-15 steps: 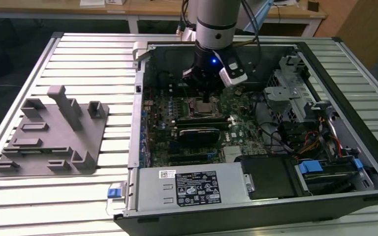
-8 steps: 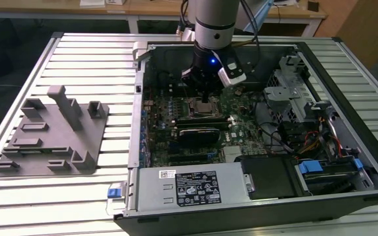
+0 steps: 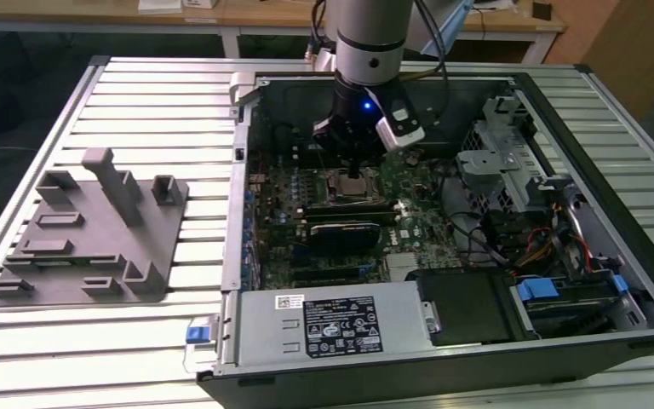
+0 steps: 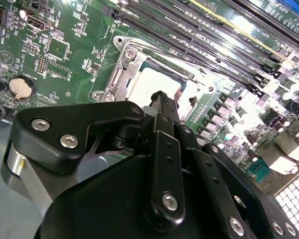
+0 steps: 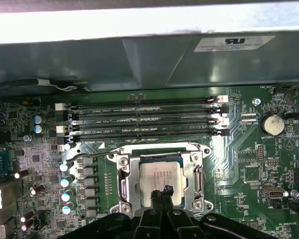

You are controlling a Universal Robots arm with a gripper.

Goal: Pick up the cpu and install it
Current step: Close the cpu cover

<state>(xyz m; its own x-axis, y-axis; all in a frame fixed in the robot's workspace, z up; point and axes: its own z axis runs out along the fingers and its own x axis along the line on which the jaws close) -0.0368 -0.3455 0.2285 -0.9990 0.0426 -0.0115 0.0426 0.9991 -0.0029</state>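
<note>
**A:** Where is the cpu (image 5: pixel 159 177) now?

**B:** It lies flat inside the metal socket frame (image 5: pixel 123 174) on the motherboard (image 3: pixel 418 223), square to the frame as far as I can judge. The tool (image 5: pixel 165 191) has its fingertips closed together with nothing between them. The tip is at the chip's edge, touching it or just above, I can't tell which.

**A:** So this looks like the seating step. How would you do it well?

**B:** Press straight down and lightly, with no sideways drag. A socket like this probably has fine contacts that bend easily. All four sides should sit inside the frame, with no corner riding up.

**A:** And what holds what?

**B:** The open computer case (image 3: pixel 239 170) lies on its side on the slatted desk (image 3: pixel 134 94). It holds the motherboard, a power supply (image 3: pixel 327 324) at its near end, and a drive cage (image 3: pixel 497 162) with cables (image 3: pixel 537 247) toward the exterior view's right. The memory slots (image 5: pixel 149 117) run just beside the socket. A grey moulded fixture (image 3: pixel 88 230) stands on the desk, apart from the case.
</note>
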